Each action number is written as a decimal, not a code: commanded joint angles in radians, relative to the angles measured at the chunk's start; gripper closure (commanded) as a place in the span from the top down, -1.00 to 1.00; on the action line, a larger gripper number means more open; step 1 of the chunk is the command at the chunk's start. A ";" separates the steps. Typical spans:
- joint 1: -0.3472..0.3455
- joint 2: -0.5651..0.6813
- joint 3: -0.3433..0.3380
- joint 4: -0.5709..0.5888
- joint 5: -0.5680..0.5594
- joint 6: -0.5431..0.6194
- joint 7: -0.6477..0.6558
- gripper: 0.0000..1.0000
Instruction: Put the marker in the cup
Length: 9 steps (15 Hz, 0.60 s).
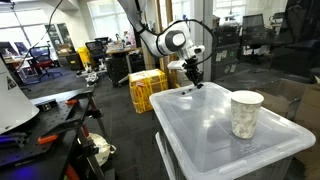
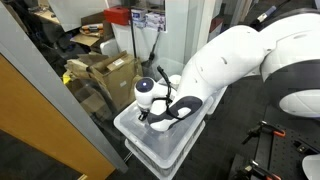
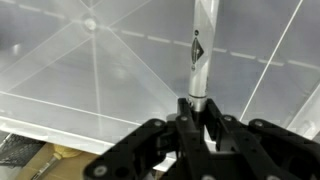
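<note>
The cup (image 1: pixel 246 113), a whitish translucent tumbler with a mottled side, stands upright on the lid of the clear plastic bin (image 1: pixel 200 125). My gripper (image 1: pixel 192 76) hangs over the lid's far corner, well away from the cup. In the wrist view the gripper (image 3: pixel 198 106) is shut on the marker (image 3: pixel 200 55), a thin stick that looks pale grey there with a dark mark on it, and it sticks out over the lid. In the exterior view where the arm is large, the gripper (image 2: pixel 152 118) sits above the bin (image 2: pixel 150 148) and the cup is partly hidden.
Yellow crates (image 1: pixel 147 90) stand on the floor behind the bin. Cardboard boxes (image 2: pixel 105 72) are stacked beside it, behind a glass panel. A cluttered bench with cables (image 1: pixel 60 120) is close by. The white arm (image 2: pixel 240 65) looms over the bin.
</note>
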 commanded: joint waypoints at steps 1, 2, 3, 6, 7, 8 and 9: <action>0.094 -0.080 -0.099 -0.139 -0.033 0.064 0.106 -0.90; 0.118 -0.083 -0.126 -0.157 -0.035 0.079 0.129 -0.90; 0.147 -0.085 -0.158 -0.174 -0.036 0.097 0.160 -0.90; 0.230 -0.081 -0.252 -0.221 -0.028 0.144 0.239 -0.90; 0.259 -0.076 -0.285 -0.235 -0.023 0.158 0.266 -0.90; 0.287 -0.070 -0.316 -0.249 -0.017 0.171 0.290 -0.90; 0.315 -0.064 -0.348 -0.262 -0.009 0.182 0.313 -0.90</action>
